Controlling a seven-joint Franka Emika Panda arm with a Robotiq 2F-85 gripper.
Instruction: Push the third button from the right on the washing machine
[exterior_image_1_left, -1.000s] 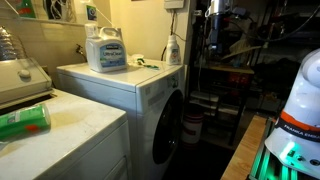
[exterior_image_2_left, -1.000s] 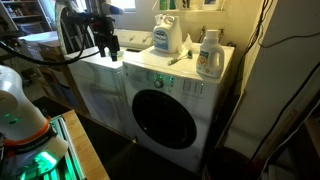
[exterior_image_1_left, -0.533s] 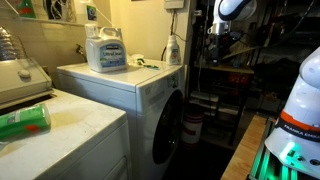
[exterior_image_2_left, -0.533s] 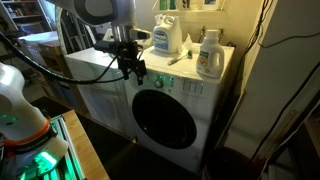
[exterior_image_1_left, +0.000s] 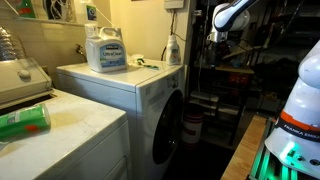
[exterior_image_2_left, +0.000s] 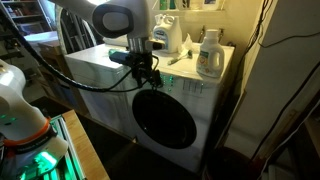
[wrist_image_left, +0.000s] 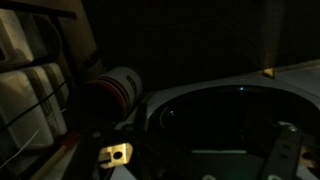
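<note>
Now | approach: gripper (exterior_image_2_left: 149, 80), nothing seen held, fully open, hangs at washing machine (exterior_image_2_left: 208, 116) control strip (exterior_image_2_left: 178, 86) | next, likely: align on third button from right, press.

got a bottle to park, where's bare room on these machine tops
Washing machine top: bare front strip ahead of the detergent jug; crowded at the back by the jug and smaller bottle. Lower appliance: bare beside the lying green bottle.

Dim room: cream wall (exterior_image_2_left: 240, 30) behind the gripper (exterior_image_2_left: 148, 80), dark floor (exterior_image_2_left: 115, 140) below it, cluttered shelving (exterior_image_1_left: 215, 100) near it.
</note>
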